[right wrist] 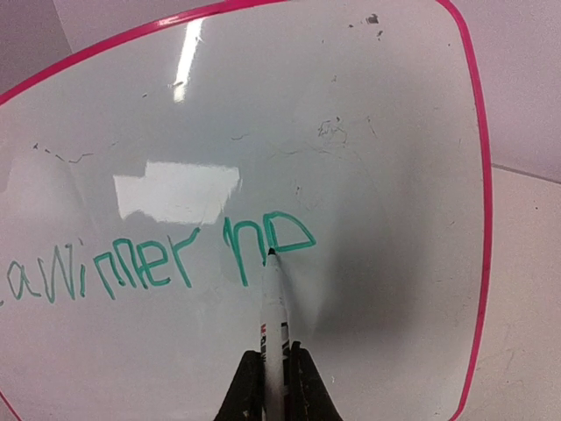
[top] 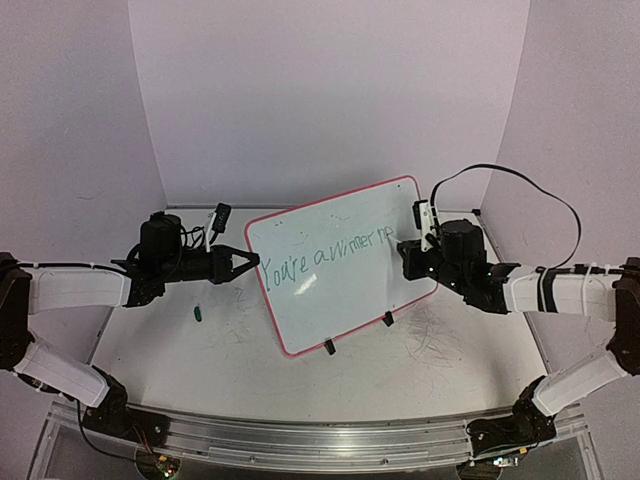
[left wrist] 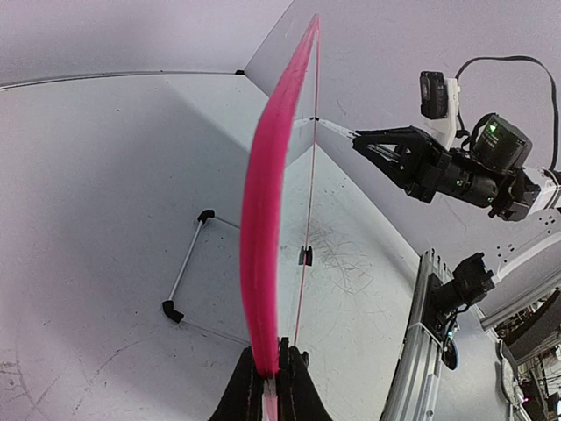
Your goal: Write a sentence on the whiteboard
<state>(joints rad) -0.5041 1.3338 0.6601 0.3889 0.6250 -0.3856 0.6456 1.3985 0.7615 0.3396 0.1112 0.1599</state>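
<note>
Clamped in right gripper (right wrist: 275, 358), marker (right wrist: 274, 303) tip on whiteboard (right wrist: 368, 105) at sentence (right wrist: 166, 263) end; left edge pinched by left gripper (left wrist: 266, 353). Mid-writing; next, steady strokes toward right edge.

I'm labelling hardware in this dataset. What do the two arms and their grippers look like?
Both the left arm and right arm have white link shells with black joints and black bases. The left gripper and right gripper are black with tapering fingers. A black cable loops over the right wrist, where a small green light glows.
</note>
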